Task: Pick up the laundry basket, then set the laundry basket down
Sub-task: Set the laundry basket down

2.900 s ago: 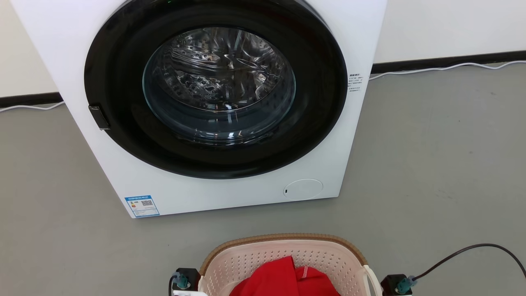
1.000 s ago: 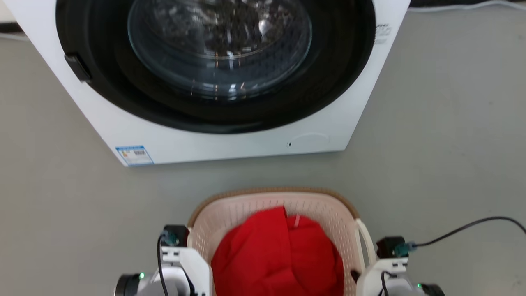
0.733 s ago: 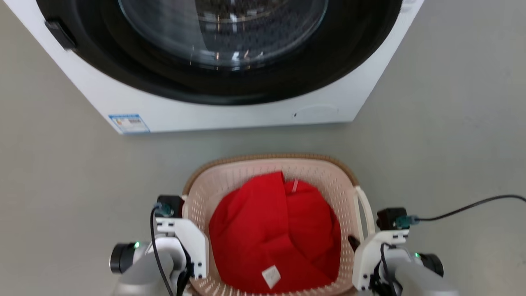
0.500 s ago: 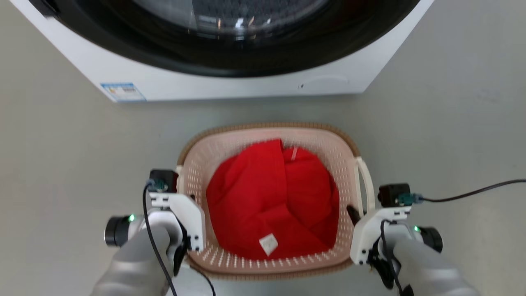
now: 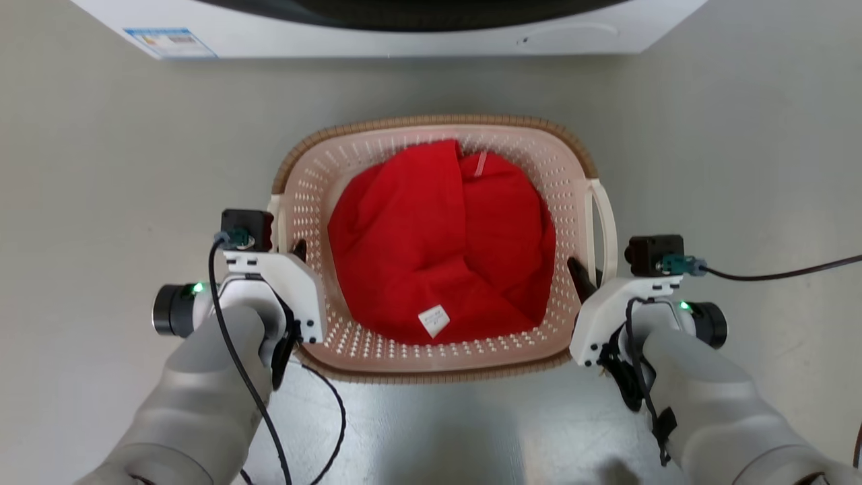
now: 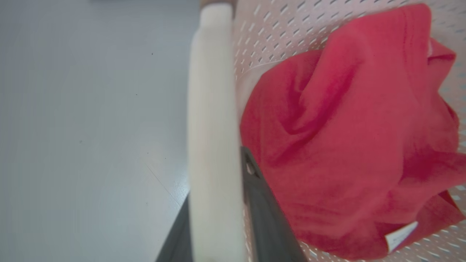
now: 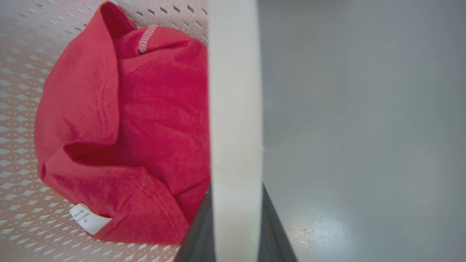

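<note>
The laundry basket [image 5: 431, 121], cream-pink with perforated walls and a brown woven-look rim, sits in the middle of the head view, in front of me. A crumpled red garment [image 5: 438, 242] lies inside it. My left gripper [image 5: 288, 246] is shut on the basket's left white handle [image 6: 213, 109], one dark finger on each side of the bar. My right gripper [image 5: 592, 269] is shut on the right white handle [image 7: 235, 91] in the same way. I cannot tell whether the basket rests on the floor.
The white washing machine [image 5: 404, 40] shows its bottom edge across the top of the head view, just beyond the basket. A black cable [image 5: 774, 274] runs from my right wrist off to the right. Grey floor [image 5: 101, 168] lies on both sides.
The head camera has tilted down: the washing machine has slid up to the top edge, and the whole basket and both forearms have come into view. Both grips on the handles are unchanged.
</note>
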Available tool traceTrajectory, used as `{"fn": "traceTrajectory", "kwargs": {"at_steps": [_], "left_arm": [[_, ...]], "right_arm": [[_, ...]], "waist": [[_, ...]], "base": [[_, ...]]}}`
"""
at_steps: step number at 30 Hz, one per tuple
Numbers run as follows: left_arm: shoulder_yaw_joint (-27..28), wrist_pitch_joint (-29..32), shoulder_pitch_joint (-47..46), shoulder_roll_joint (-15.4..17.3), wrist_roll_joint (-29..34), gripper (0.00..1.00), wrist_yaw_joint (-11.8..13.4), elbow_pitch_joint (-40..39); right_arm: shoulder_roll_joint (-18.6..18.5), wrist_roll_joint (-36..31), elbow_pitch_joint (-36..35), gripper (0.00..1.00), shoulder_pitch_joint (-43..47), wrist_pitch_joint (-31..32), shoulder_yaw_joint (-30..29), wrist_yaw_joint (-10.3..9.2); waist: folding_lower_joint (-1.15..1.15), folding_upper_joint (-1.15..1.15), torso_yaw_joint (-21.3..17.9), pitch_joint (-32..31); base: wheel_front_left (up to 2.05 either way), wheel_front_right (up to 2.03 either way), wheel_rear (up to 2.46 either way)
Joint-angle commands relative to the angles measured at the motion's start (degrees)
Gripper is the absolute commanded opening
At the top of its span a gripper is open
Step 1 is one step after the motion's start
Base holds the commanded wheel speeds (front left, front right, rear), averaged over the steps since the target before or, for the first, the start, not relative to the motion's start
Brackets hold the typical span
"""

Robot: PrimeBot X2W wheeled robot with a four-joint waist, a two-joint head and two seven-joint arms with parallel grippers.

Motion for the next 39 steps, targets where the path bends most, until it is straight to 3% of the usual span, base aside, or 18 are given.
{"fn": "traceTrajectory", "kwargs": {"at_steps": [1,15,39], "left_arm": [[0.5,-0.7,-1.3,3.1,0.8,0.0,0.5,0.5],[0.5,-3.7,-6.0,3.3,2.1,0.0,2.2,0.4],[3.1,-4.3,-7.8,4.5,3.5,0.0,2.4,-0.5]], "right_arm": [[-0.2,0.2,0.1,0.0,0.0,-1.8,0.8,0.5],[-0.2,0.5,0.2,0.0,-3.4,-3.0,0.6,0.5],[-0.2,-4.3,-2.1,0.0,-3.8,-3.0,-4.8,0.5]], "waist": [[-0.01,0.0,-0.1,2.2],[-0.01,0.0,1.0,7.6],[-0.01,0.0,0.3,10.5]], "base": [[0.0,0.0,0.0],[0.0,0.0,0.0],[0.0,0.0,0.0]]}}
